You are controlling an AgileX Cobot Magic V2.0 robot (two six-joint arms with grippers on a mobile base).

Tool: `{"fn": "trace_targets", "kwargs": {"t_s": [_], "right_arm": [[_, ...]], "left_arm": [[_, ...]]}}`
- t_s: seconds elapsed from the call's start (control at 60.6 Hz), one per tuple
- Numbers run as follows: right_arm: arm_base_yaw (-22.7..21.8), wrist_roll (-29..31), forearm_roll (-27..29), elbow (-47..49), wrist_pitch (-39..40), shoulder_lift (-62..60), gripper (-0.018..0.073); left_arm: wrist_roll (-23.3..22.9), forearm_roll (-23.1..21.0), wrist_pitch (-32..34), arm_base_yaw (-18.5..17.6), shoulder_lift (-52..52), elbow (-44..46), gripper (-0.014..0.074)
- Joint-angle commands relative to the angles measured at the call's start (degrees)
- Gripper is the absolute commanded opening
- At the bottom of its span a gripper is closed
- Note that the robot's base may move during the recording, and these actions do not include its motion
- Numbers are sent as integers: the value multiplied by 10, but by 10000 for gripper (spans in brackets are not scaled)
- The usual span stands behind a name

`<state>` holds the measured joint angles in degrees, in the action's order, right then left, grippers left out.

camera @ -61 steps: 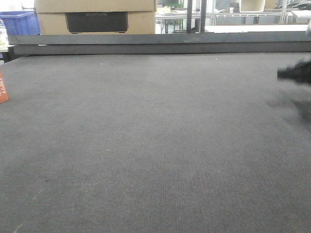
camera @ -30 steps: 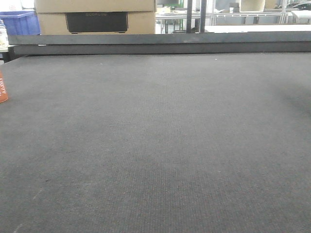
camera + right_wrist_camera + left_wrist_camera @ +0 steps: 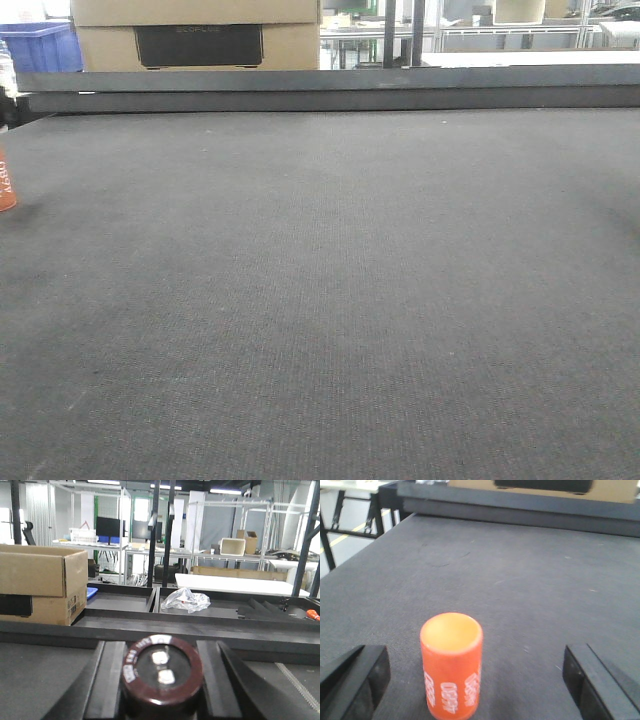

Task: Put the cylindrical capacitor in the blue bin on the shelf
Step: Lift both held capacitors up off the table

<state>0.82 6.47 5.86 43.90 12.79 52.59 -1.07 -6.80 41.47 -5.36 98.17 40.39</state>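
In the right wrist view my right gripper (image 3: 162, 685) is shut on the cylindrical capacitor (image 3: 162, 672). I see it end-on as a dark maroon cylinder with two pale terminals, pinched between the black fingers (image 3: 112, 680). In the left wrist view my left gripper (image 3: 475, 680) is open. Its jaws stand wide apart on either side of an upright orange printed cylinder (image 3: 451, 665) without touching it. That orange object shows at the left edge of the front view (image 3: 6, 185). Neither gripper shows in the front view. The steel shelf is in the background.
The grey mat table (image 3: 330, 300) has a raised dark rail (image 3: 330, 92) along its far edge. Behind it stand a cardboard box (image 3: 195, 35) and a blue bin (image 3: 40, 45). The right wrist view shows dark trays, a plastic bag (image 3: 186, 600) and racks beyond.
Two seconds ago a dark blurred gripper showed at the right edge of the front view. It has since left that view. The orange object has not moved.
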Motion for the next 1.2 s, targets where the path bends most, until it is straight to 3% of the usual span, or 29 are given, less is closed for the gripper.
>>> {"fn": "trace_targets", "kwargs": {"t_s": [0.0, 0.363, 0.61, 0.759, 0.874, 1.056, 1.188], "right_arm": [[1, 1, -2, -1, 8, -13, -130], [1, 1, -2, -1, -13, -18, -130], [1, 1, -2, -1, -15, -18, -130], [1, 1, -2, -1, -18, -18, -130], [1, 1, -2, -1, -20, -18, -130], [1, 1, -2, -1, -37, -18, -130], [1, 1, -2, -1, -84, -18, -130]], "left_arm": [[0, -34, 14, 1, 35, 27, 612], [0, -33, 15, 34, 139, 96, 612], [0, 5, -6, 34, 183, 158, 612], [0, 5, -6, 34, 191, 165, 582], [0, 5, -6, 34, 191, 165, 419], [0, 8, -24, 34, 180, 165, -88], [0, 46, -103, 32, 124, 165, -111]]}}
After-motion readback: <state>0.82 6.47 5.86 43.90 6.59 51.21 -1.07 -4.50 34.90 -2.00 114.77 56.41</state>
